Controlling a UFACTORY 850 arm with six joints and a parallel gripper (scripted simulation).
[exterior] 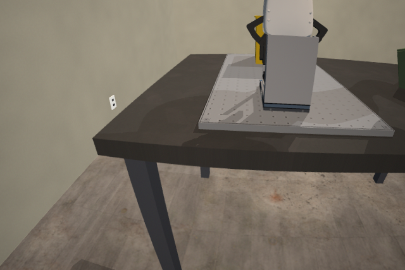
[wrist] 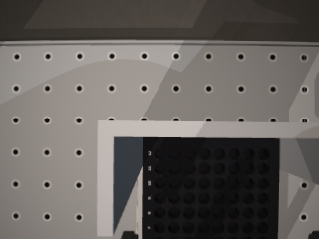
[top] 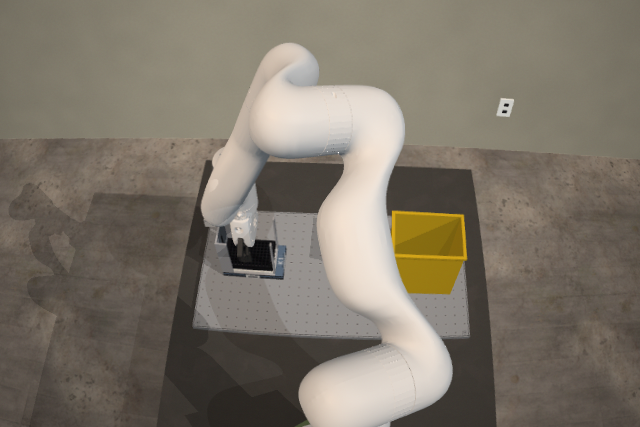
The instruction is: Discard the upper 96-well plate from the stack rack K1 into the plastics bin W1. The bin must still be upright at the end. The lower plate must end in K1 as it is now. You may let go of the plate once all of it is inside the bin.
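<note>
The upper 96-well plate (top: 263, 251) (wrist: 209, 189) is black and lies level in stack rack K1 (exterior: 291, 71) (wrist: 105, 174). The lower plate cannot be told apart for certain; a pale edge shows under the black plate in the top view. My gripper (top: 242, 250) (wrist: 221, 235) is open and empty. It points down into the rack, low over the black plate, with its fingertips on either side of the plate in the wrist view. In the exterior view the rack's grey wall hides the fingertips. Bin W1 (top: 429, 276) (exterior: 258, 54) is yellow and upright.
The rack stands at the left of the perforated board (top: 299, 303) (exterior: 235, 97), the bin at its right. The tall rack wall stands close to my gripper. My arm arches between rack and bin in the top view. A dark green object (exterior: 401, 69) stands at the right edge of the exterior view.
</note>
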